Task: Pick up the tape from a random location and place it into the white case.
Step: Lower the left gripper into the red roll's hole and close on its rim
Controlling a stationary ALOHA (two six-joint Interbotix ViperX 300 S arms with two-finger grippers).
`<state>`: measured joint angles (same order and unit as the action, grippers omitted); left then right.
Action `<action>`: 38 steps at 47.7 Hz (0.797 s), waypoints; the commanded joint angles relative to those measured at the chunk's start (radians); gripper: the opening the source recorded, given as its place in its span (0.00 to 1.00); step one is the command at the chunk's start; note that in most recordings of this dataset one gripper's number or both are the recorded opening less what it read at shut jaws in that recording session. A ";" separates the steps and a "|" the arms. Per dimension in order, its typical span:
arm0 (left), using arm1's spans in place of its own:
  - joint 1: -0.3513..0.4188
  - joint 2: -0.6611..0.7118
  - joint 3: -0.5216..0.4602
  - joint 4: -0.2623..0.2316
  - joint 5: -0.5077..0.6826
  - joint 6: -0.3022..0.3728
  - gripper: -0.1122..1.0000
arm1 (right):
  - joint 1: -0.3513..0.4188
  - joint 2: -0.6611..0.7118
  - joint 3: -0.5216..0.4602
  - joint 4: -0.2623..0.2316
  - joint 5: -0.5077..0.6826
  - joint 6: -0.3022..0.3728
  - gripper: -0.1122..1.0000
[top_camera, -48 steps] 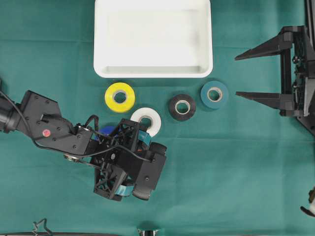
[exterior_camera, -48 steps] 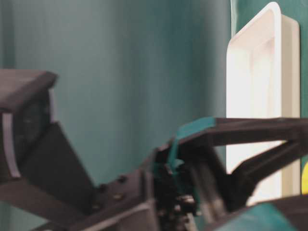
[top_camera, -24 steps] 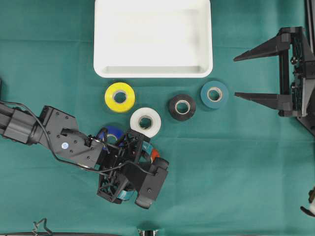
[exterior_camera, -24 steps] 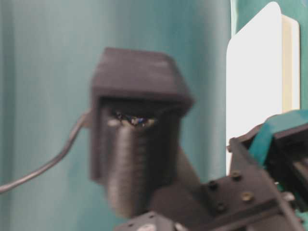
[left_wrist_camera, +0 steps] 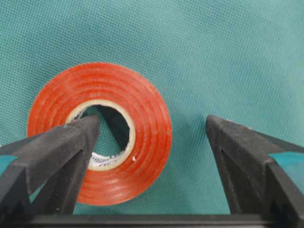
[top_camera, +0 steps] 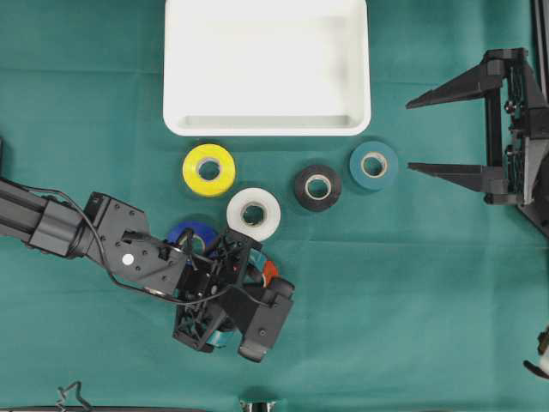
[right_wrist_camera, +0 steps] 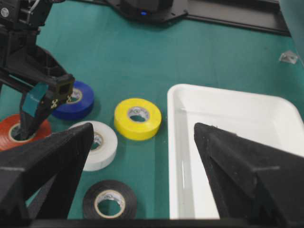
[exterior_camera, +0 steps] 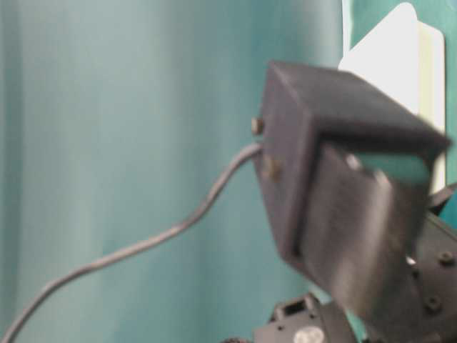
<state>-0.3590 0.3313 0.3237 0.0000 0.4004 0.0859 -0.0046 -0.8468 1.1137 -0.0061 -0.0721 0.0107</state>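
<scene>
Below the white case (top_camera: 267, 127), well apart from it, your left gripper (left_wrist_camera: 149, 137) has dropped lower over the red tape roll (left_wrist_camera: 99, 140), jaws spread wide, one finger (left_wrist_camera: 52, 152) over the core and the other outside. You're set to pinch the wall; the right gripper (top_camera: 416, 133) waits spread too.

We are in a robotics lab: a worktop draped in green cloth (top_camera: 412, 300), two black robot arms (top_camera: 51, 227) with trailing cables, and coloured tape rolls (top_camera: 209, 169) laid out beside a white tray (top_camera: 266, 124) near its far edge.
</scene>
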 commanded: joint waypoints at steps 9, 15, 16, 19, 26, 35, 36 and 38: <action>0.005 -0.020 -0.006 0.003 -0.006 -0.005 0.95 | 0.000 0.020 -0.023 -0.002 -0.006 -0.002 0.93; 0.005 -0.020 -0.006 0.003 -0.008 -0.005 0.73 | 0.000 0.020 -0.023 -0.002 -0.005 -0.002 0.93; 0.005 -0.021 -0.006 0.003 -0.006 -0.005 0.68 | 0.000 0.020 -0.023 -0.002 -0.005 -0.002 0.93; 0.005 -0.021 -0.008 0.003 -0.006 -0.005 0.51 | 0.000 0.020 -0.025 -0.002 -0.006 -0.002 0.93; 0.005 -0.023 -0.008 0.003 -0.006 -0.005 0.32 | 0.000 0.020 -0.023 -0.002 -0.005 -0.002 0.93; 0.005 -0.025 -0.008 0.003 -0.006 -0.005 0.32 | 0.000 0.020 -0.023 0.000 -0.005 -0.002 0.93; 0.005 -0.023 -0.008 0.003 -0.006 -0.005 0.32 | 0.000 0.020 -0.023 -0.002 -0.005 -0.002 0.93; 0.005 -0.023 -0.008 0.003 -0.006 -0.006 0.32 | 0.000 0.021 -0.023 -0.002 -0.005 -0.002 0.93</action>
<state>-0.3543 0.3313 0.3298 0.0015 0.3973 0.0782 -0.0046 -0.8299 1.1137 -0.0077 -0.0736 0.0107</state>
